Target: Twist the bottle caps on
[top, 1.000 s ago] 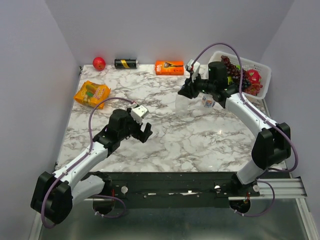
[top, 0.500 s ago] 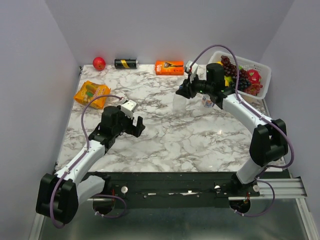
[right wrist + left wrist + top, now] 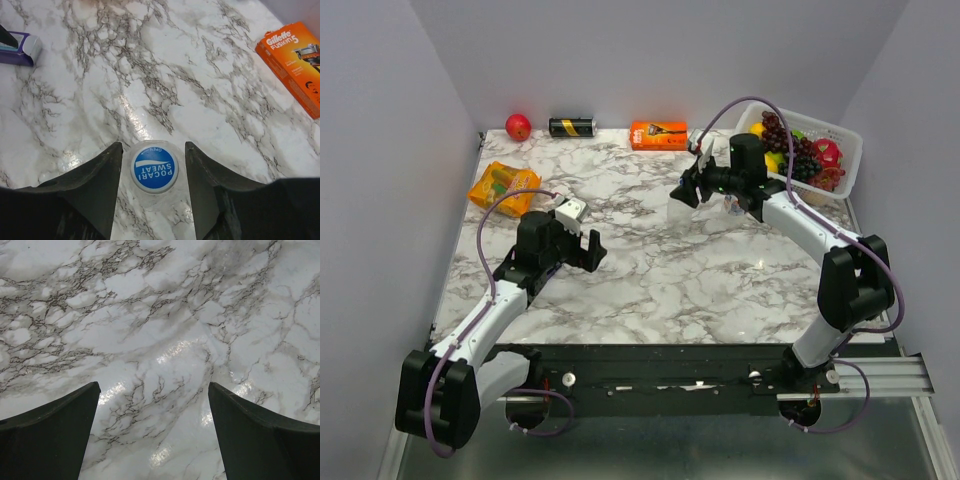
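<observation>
- Screwing the blue cap (image 3: 154,168) down is the step in hand, by my reading: it sits flat and square on the mouth of a clear bottle (image 3: 152,200), which stands upright on the marble table (image 3: 720,280) just right of centre.
- The right gripper (image 3: 153,144) reaches in at a slant from the right to that cap, its jaws apart, one on each side with a sliver of daylight between. It grips nothing.
- Whether the cap is fully tight cannot be told from above. If it is not, the next move calls for closing evenly on the cap's rim and turning the wrist. Nothing is holding the bottle, so it may spin along with the cap.
- The left gripper (image 3: 152,385) is well apart from the bottle, over bare marble at mid-left, with its jaws spread wide and empty. It would have to come across to steady the bottle.
- Caps in view: one, the blue one. No whitish cap can be made out.
- Bottles: one for certain. A small pale thing (image 3: 733,205) just beyond the right arm may be a second, but it is mostly hidden.
- Around the edges there is one red apple (image 3: 518,127), one black-and-yellow can (image 3: 572,127), one orange razor box (image 3: 658,134), one orange snack packet (image 3: 504,187) and one white basket (image 3: 847,150) of fruit.
</observation>
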